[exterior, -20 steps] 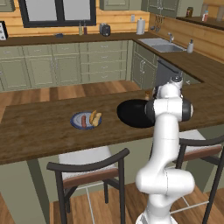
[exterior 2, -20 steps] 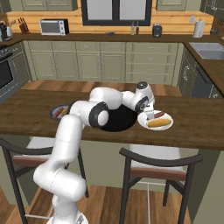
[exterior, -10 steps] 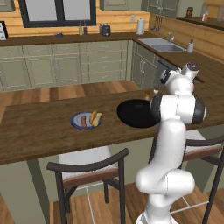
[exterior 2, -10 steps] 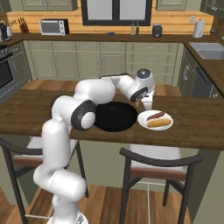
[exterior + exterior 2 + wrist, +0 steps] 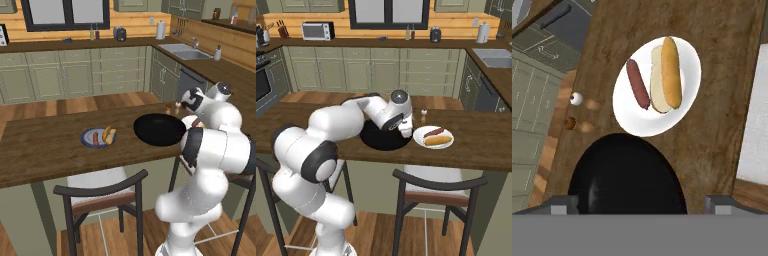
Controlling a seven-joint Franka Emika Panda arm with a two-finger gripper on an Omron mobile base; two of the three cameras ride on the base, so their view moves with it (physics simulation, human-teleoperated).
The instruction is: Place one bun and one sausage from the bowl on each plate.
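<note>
The black bowl (image 5: 383, 141) lies on the wooden counter, and what shows of its inside is plain black (image 5: 627, 175). Touching its right rim is the white plate (image 5: 446, 145), which holds a sausage (image 5: 638, 84) and a bun (image 5: 668, 70) side by side. My gripper (image 5: 406, 132) hangs open above the bowl's right edge, tips wide apart (image 5: 643, 206) and nothing between them. Further left on the counter, the blue-grey plate (image 5: 88, 135) carries a sausage (image 5: 96, 139) and a bun (image 5: 108, 134). In the left base view my arm covers most of the white plate.
Two small shakers (image 5: 423, 116) stand behind the white plate, near the far counter edge (image 5: 576, 98). Stools with dark frames sit in front of the counter (image 5: 100, 192) (image 5: 436, 185). Cabinets, a sink (image 5: 185, 49) and a microwave (image 5: 317, 31) line the back walls.
My hand has lifted off the white plate and drawn back to the left, over the bowl's edge. The bun and sausage stay on the white plate.
</note>
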